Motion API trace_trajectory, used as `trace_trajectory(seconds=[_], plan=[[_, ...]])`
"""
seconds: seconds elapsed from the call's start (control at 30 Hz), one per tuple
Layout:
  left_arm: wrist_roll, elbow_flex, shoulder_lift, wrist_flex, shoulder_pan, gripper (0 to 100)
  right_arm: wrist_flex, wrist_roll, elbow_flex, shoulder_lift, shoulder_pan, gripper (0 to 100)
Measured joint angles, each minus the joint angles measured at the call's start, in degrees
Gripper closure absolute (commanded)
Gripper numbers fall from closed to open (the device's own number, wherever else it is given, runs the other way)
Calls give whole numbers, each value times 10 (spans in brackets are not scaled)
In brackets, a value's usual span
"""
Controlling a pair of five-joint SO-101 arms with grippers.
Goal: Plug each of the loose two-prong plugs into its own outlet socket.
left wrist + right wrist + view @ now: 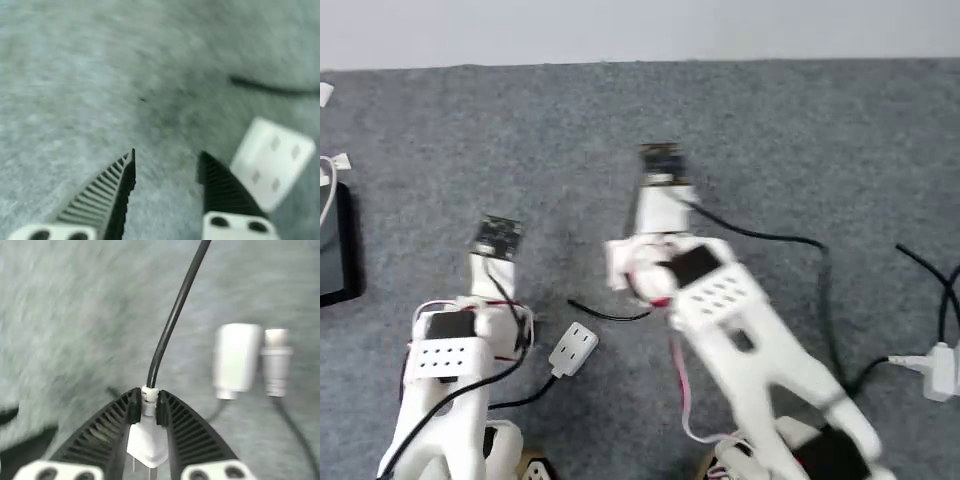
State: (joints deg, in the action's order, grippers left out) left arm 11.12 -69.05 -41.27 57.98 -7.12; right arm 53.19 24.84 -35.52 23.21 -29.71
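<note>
High view: left arm (450,355) sits low at the near left, forearm pointing up the table. The socket (574,348) lies flat on the carpet (800,130) just beside it, between the two arms, long axis slanted. The right arm (740,330) is stretched farther out toward mid-table. A black cord (770,238) runs from its head to the right, then back toward a white block (942,368) at the right edge.

Left wrist view: left gripper (167,156) hangs over carpet, fingers spread apart, nothing between them. The socket (272,167) lies just beside one finger, slotted face up.

Right wrist view: right gripper (148,395) is clamped on the plug (146,440). The plug's long axis runs along the fingers, prongs toward the wrist, cord (175,315) leading straight away. The white block (235,360) lies beyond on the carpet.
</note>
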Motion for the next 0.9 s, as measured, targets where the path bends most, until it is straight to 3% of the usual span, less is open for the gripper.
trace_trajectory(seconds=[0.23,0.43,0.7,0.9], plan=[[120,-40,-39,47,91,816,0,-5,-23,8,57,991],[124,-97,-200,63,120,812,0,-16,-23,-47,58,991],[124,-131,-466,172,179,785,0,-16,-23,-51,58,991],[124,-132,-440,173,256,784,0,-16,-23,-51,58,991]])
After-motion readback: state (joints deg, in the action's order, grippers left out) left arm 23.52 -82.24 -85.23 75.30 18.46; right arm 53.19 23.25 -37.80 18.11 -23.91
